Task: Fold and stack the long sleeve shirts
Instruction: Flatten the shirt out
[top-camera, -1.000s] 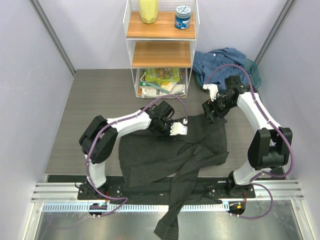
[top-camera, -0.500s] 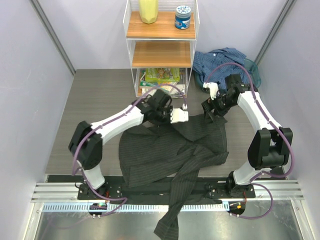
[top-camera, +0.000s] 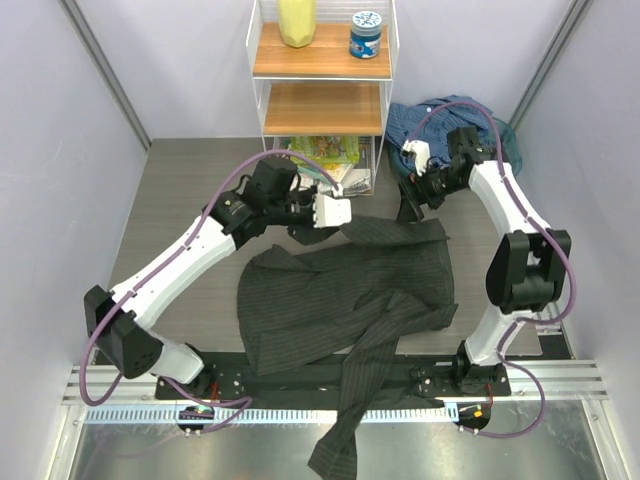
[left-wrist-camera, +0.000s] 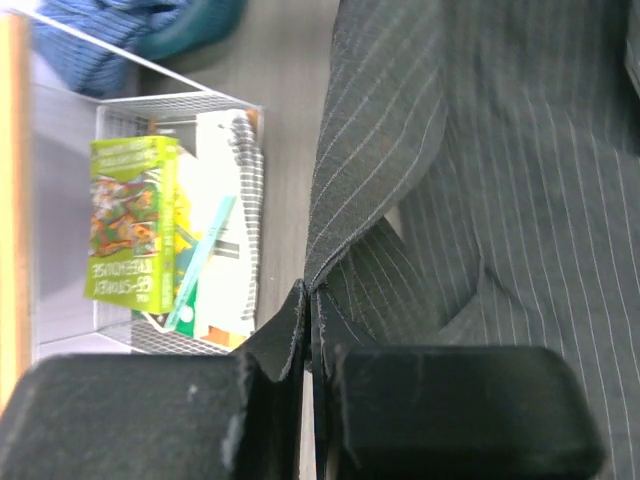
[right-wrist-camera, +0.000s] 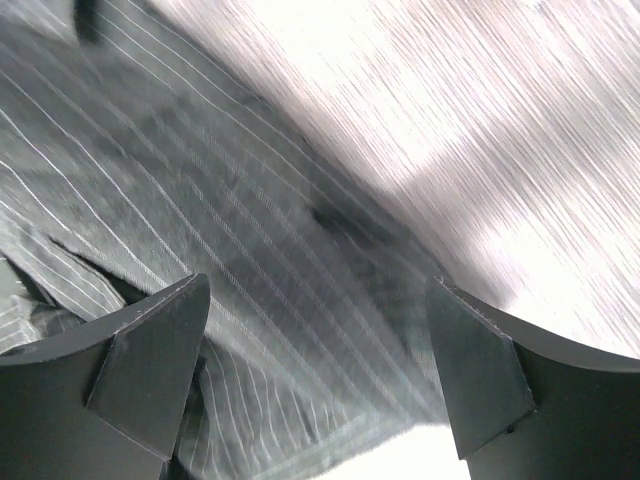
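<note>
1. Charcoal shirt (top-camera: 340, 290) cloth sat clamped in the left gripper (left-wrist-camera: 308, 305). Its jaws were pressed together on a fold at the shirt's far edge, and the pinstripes rose in a taut ridge to the pinch.
2. The right gripper (right-wrist-camera: 315, 330) hung with its jaws wide apart and nothing between them, over the shirt's far right corner. That view was blurred, so whether a finger touched cloth could not be told.
3. Farther out, the shirt lay rumpled on the table (top-camera: 180, 200) between the arms, with one sleeve (top-camera: 345, 430) trailing off the near edge.
4. The blue shirt (top-camera: 450, 125) lay heaped at the far right beside the rack (top-camera: 320, 95), apart from the charcoal one.
5. The step in hand looked like spreading the charcoal shirt flat before any fold.
   - The right jaws needed to close on the corner itself, not on a loose upper layer.
   - Both grips then needed to draw apart low and evenly, so the far edge went straight without slipping from the left pinch.
   - The left gripper was near the rack and had to steer clear of it.
   - The hanging sleeve needed bringing up onto the table.
</note>
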